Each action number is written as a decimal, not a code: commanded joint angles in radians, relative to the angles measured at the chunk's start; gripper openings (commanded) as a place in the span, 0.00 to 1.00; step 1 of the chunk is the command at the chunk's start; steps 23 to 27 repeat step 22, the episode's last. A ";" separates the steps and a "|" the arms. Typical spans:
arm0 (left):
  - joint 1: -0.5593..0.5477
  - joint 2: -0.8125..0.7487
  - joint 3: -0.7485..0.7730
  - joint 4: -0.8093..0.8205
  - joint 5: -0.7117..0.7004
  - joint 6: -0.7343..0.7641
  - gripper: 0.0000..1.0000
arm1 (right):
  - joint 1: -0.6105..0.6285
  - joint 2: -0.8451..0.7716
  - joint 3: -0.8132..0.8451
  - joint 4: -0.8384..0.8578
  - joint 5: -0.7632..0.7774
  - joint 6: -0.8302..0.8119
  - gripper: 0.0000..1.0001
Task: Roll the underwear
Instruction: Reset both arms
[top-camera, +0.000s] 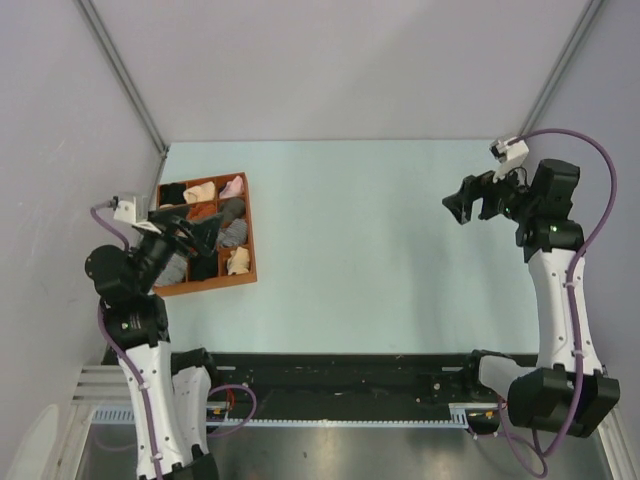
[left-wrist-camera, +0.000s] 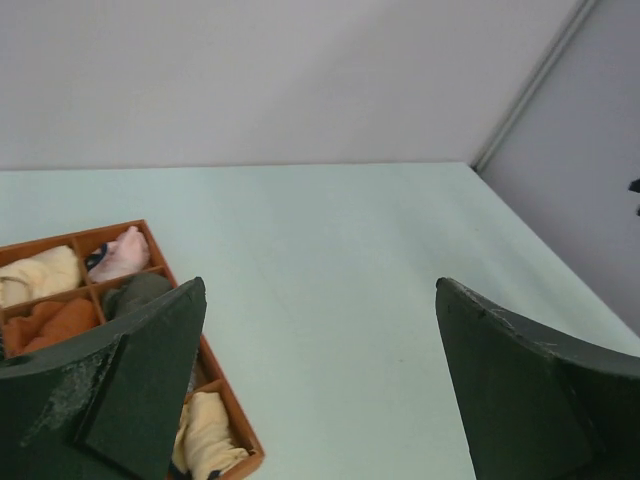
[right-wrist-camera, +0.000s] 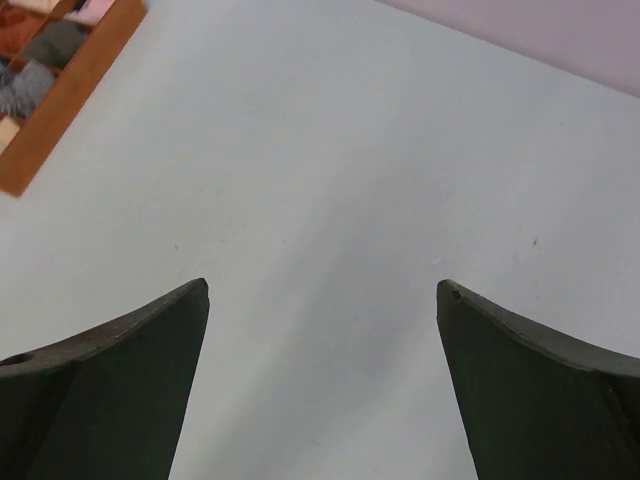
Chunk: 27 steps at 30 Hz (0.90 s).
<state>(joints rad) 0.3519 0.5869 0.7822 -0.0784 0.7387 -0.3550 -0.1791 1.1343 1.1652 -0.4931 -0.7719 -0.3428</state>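
The black underwear with the cream-beige edge shows in the top external view; it is in the tray's top-left compartment. My left gripper (top-camera: 205, 235) is open and empty, hovering over the right part of the orange tray (top-camera: 250, 245). In the left wrist view its open jaws (left-wrist-camera: 320, 290) frame bare table, with the tray's rim (left-wrist-camera: 232, 408) beside the left finger. My right gripper (top-camera: 468, 204) is open and empty above the table at the right; the right wrist view (right-wrist-camera: 322, 290) shows only bare table between its jaws.
The tray holds several small rolled bundles: cream (left-wrist-camera: 205, 435), pink (left-wrist-camera: 122, 252), orange (left-wrist-camera: 55, 320), grey and black (top-camera: 232, 232). The tray's corner shows in the right wrist view (right-wrist-camera: 60, 105). Walls with metal rails bound the pale green table.
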 joint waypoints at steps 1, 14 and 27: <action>-0.079 -0.016 0.037 -0.122 0.024 -0.043 1.00 | 0.070 -0.149 0.021 0.134 0.423 0.365 1.00; -0.157 -0.108 0.173 -0.400 -0.154 0.010 1.00 | 0.133 -0.298 0.071 0.028 0.665 0.395 1.00; -0.157 -0.102 0.173 -0.389 -0.125 0.011 1.00 | 0.087 -0.308 0.087 0.014 0.579 0.381 1.00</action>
